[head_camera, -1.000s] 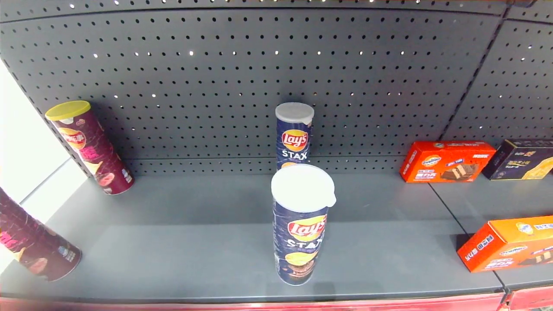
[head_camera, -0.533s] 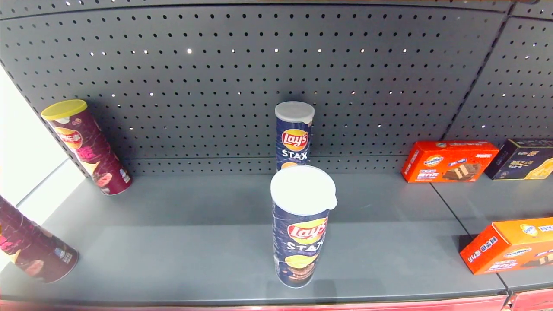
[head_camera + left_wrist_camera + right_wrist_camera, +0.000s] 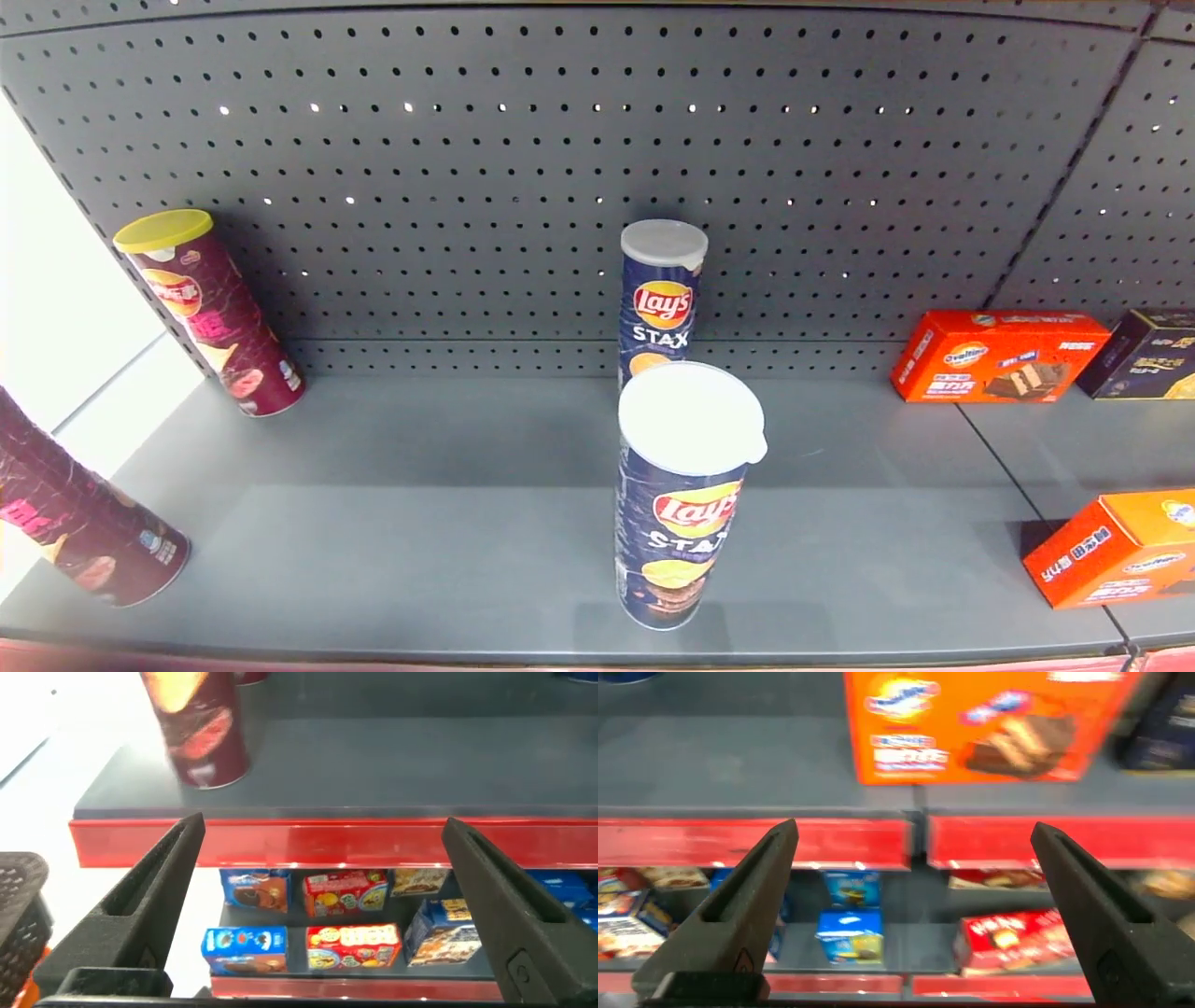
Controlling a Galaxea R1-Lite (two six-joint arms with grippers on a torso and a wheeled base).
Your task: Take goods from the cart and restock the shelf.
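Two dark blue chip cans stand upright mid-shelf, one near the front edge (image 3: 686,495) and one against the pegboard (image 3: 661,299). Two maroon cans stand at the left, one at the back (image 3: 210,313) and one at the front (image 3: 75,523). My left gripper (image 3: 324,829) is open and holds nothing, in front of the shelf's red edge (image 3: 327,843), with a maroon can (image 3: 198,728) just above that edge. My right gripper (image 3: 915,833) is also open with nothing in it, before the red edge (image 3: 831,842) below an orange box (image 3: 980,723).
Orange boxes lie at the right of the grey shelf (image 3: 420,523), one at the back (image 3: 999,357) and one at the front (image 3: 1111,551), beside a dark box (image 3: 1144,355). Lower shelves hold packaged goods (image 3: 346,924). A black basket (image 3: 19,915) shows beside the left gripper.
The whole head view has shifted a little, so the camera moved. The cans and boxes keep their places on the shelf.
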